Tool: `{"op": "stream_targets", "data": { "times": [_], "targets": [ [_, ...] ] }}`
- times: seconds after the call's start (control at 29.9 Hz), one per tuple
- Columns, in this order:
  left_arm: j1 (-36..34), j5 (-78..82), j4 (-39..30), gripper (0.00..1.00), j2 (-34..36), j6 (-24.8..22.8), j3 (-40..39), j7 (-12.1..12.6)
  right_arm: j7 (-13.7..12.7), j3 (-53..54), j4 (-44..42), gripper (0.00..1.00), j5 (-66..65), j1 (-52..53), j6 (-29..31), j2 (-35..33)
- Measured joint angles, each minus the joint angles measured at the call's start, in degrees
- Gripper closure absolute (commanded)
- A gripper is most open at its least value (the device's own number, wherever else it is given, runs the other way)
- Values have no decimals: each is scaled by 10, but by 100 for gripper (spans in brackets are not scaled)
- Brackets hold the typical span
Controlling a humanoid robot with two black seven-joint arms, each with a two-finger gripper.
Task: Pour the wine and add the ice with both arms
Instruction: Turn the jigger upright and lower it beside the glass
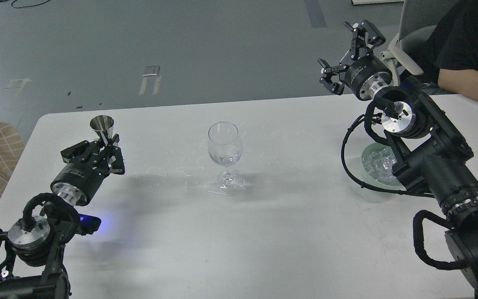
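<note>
Steel cup (102, 126) sat clenched in the left claw (105, 150), left of the wine glass (225, 154); the right claw (344, 53) hung spread wide, empty, beyond the ice (379, 164)

left fingers (105, 150) grip steel cup (102, 128) | wine glass (225, 155) mid-table | right fingers (349, 56) spread, raised

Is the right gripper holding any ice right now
No, the right gripper is raised with its fingers spread and nothing between them, while the ice sits in the glass dish on the table.
</note>
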Motion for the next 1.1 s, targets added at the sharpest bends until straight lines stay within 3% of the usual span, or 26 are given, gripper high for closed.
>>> {"op": "stream_targets", "data": {
  "times": [0.23,1.1],
  "targets": [
    [-2,1,47,86,-1,-15,-1,-18,0,-1,0,0,0,-1,0,0],
    [0,1,103,82,-1,-18,2,-43,0,0,1,0,0,-8,0,4]
  ]
}}
